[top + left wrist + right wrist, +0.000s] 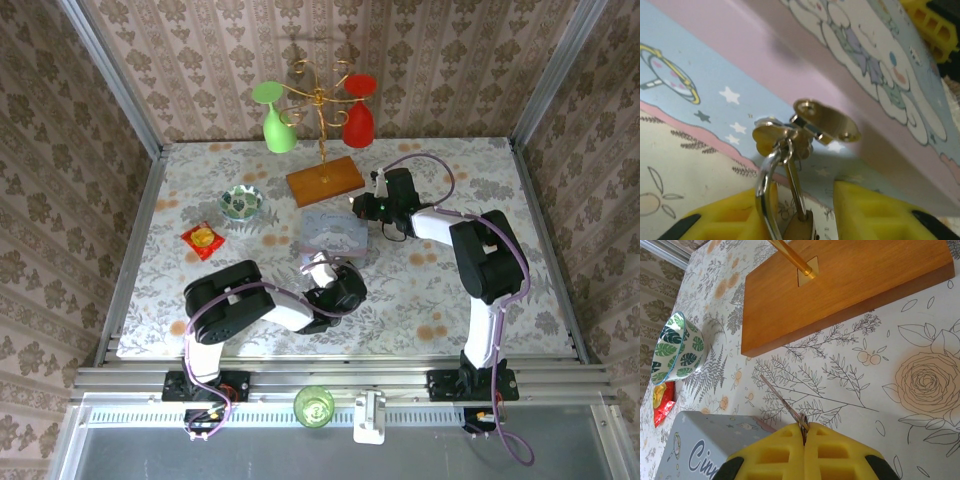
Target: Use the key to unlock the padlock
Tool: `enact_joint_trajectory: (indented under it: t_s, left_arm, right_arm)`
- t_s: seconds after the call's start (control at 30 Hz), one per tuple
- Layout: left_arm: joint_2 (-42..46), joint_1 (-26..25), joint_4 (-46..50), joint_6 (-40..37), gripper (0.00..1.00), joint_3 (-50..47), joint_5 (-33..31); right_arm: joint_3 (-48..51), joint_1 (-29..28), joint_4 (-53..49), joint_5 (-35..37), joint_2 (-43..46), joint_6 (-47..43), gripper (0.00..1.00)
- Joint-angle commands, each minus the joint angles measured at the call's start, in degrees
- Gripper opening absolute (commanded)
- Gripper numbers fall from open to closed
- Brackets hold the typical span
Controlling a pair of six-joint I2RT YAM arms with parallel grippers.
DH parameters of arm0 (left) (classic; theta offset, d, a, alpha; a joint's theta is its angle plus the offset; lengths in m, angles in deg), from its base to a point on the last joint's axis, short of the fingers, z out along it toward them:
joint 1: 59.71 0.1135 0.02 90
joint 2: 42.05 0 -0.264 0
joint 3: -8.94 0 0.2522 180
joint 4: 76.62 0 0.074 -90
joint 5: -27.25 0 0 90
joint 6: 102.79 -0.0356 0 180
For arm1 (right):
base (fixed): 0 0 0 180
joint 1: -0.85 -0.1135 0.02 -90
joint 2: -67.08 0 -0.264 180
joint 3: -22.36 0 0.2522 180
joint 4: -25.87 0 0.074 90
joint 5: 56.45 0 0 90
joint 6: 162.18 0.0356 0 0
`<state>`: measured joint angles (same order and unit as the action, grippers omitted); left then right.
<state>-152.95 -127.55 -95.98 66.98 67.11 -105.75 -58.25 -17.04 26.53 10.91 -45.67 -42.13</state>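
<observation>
Evidently the work is split between the arms: one steadies the lock, the other brings the key. The tiny brass-coloured padlock (797, 227) hangs by its thin silvery shackle (765, 185) from the brass hasp (825, 122) on the front of the pale blue cartoon tin (715, 75), which sits in the middle of the floral tabletop (430, 300). The left hand (802, 202) has its yellow fingers (865, 215) part-way apart on either side of the padlock's body, low against the tin's front wall. A sliver of space shows on the right side, and I cannot tell whether the pads actually press on the brass. The placement makes sense as a brace: a lock dangling freely would swing away from any push at its keyhole.

The right hand (805, 432) is squeezed fully together on the thin, dull metal key (782, 399), pinching it by one end so the rest sticks out ahead of the fingertips, free to enter a lock. It hovers over the tabletop between the tin's far corner and the flat wooden base (840, 290) of the gold stand, near the tin but on the opposite side from the padlock.

By my reading, the key has not yet reached the lock. The right hand would need to come round to the tin's near face and line the key up with the keyhole, which is hidden from view.
</observation>
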Motion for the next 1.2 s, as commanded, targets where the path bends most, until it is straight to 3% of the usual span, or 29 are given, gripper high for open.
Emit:
enact_joint_trajectory:
  t_s: [0.0,0.17,0.33,0.4,0.63,0.9,1.17]
  left_arm:
    - [-5.96,0.42,3.62,1.33,0.28,-1.52,8.05]
    - [-6.14,0.67,10.33,1.41,0.28,1.95,8.86]
    - [-4.65,1.71,6.50,0.49,0.04,-1.48,10.05]
    - [-3.03,2.17,3.51,-0.19,0.00,-3.93,10.62]
    - [1.40,3.57,-6.08,-4.86,0.00,-9.37,16.95]
    - [-0.66,5.01,-25.20,-5.17,0.00,-15.88,22.10]
    - [-0.32,5.38,-26.72,-4.43,0.00,-16.45,23.84]
  right_arm:
    - [2.30,-0.71,-5.89,0.04,0.53,0.46,0.00]
    - [3.11,-0.71,-5.97,0.04,1.26,0.46,0.00]
    - [3.82,-0.37,-5.71,-0.03,2.16,0.49,0.00]
    - [3.68,-0.06,-5.84,-0.37,2.57,0.50,0.00]
    - [2.26,1.30,-7.32,-0.92,4.52,-0.33,0.00]
    - [4.80,4.70,-7.91,-2.93,11.01,-0.94,0.00]
    - [15.32,8.74,-12.09,-10.58,22.55,-3.52,0.00]
